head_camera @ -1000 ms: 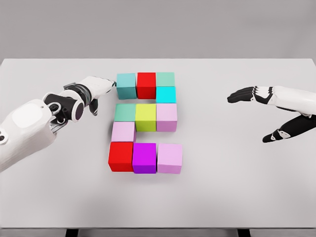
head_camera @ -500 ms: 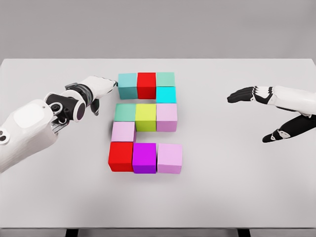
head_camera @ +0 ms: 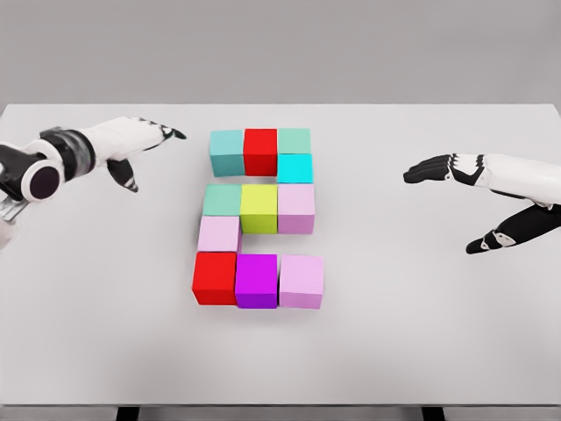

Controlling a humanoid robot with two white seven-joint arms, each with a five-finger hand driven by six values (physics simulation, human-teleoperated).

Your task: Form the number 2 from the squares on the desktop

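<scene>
Since pulling back | left robot hand (head_camera: 131, 140) clear of teal block (head_camera: 226, 151)

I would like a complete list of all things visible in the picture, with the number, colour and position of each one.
teal cube: 1, teal, top row left
red cubes: 2, red, top row middle and bottom row left
green cubes: 2, pale green, top row right and middle row left
cyan cube: 1, bright cyan, under the top right cube
yellow cube: 1, yellow-green, middle row centre
pink cubes: 3, pale pink, middle row right, below the middle row's left cube, bottom row right
magenta cube: 1, magenta, bottom row centre
table: 1, light grey, under everything
left hand: 1, white, open, left of the cubes
right hand: 1, black fingers, open, right of the cubes
</scene>
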